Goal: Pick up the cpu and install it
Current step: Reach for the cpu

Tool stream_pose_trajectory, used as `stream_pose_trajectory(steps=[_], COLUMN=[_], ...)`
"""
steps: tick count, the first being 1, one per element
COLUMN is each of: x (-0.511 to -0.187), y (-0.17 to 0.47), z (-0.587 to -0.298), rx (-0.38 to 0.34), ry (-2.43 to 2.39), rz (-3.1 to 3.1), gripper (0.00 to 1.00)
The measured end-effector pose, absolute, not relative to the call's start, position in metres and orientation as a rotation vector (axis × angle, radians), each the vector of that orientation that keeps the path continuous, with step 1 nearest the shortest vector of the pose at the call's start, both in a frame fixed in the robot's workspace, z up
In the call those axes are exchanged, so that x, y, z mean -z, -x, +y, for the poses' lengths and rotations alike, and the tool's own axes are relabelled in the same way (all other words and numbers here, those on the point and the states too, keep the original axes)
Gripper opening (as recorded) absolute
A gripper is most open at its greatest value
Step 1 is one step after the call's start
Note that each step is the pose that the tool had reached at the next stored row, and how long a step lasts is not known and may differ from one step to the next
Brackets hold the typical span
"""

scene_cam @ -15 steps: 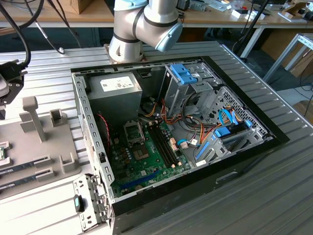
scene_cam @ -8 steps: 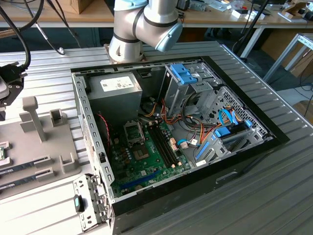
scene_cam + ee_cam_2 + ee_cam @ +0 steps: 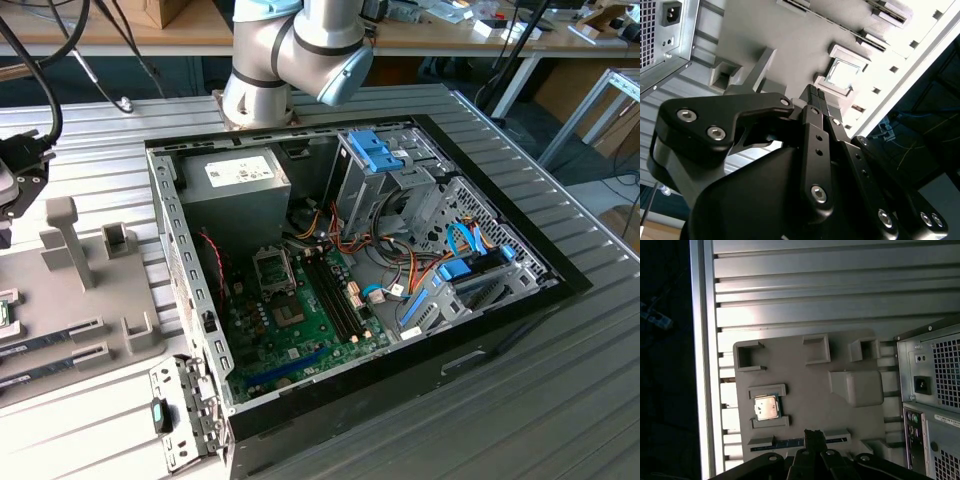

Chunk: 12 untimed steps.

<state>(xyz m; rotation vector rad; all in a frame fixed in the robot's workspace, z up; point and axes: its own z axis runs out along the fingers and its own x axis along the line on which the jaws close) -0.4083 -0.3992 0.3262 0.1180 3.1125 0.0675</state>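
Note:
The cpu (image 3: 765,407), a small square chip with a silvery top and green edge, lies flat in a recessed holder on the grey fixture plate (image 3: 805,390). In the second wrist view the cpu (image 3: 844,73) sits just beyond my fingertips. My gripper (image 3: 813,434) hovers above the plate beside the cpu, a short way off and not touching it. Its black fingers (image 3: 821,107) are pressed together, shut on nothing. In the exterior view the open computer case (image 3: 360,270) holds the green motherboard (image 3: 315,335), with its cpu socket (image 3: 274,268) near the power supply.
Memory sticks (image 3: 50,338) lie in slots on the fixture plate (image 3: 90,300) at the exterior view's left, along with upright grey posts (image 3: 65,235). The case's rear panel (image 3: 935,400) rises beside the plate. Ribbed aluminium tabletop (image 3: 815,295) surrounds everything; its edge (image 3: 702,365) is close to the cpu holder.

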Motion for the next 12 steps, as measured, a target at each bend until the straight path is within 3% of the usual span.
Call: stream_pose_trajectory(steps=[12], x=[-0.3221], y=[0.4126], z=[-0.3991], rx=[-0.068], ry=[-0.118], rz=[3.112], gripper=[0.11])
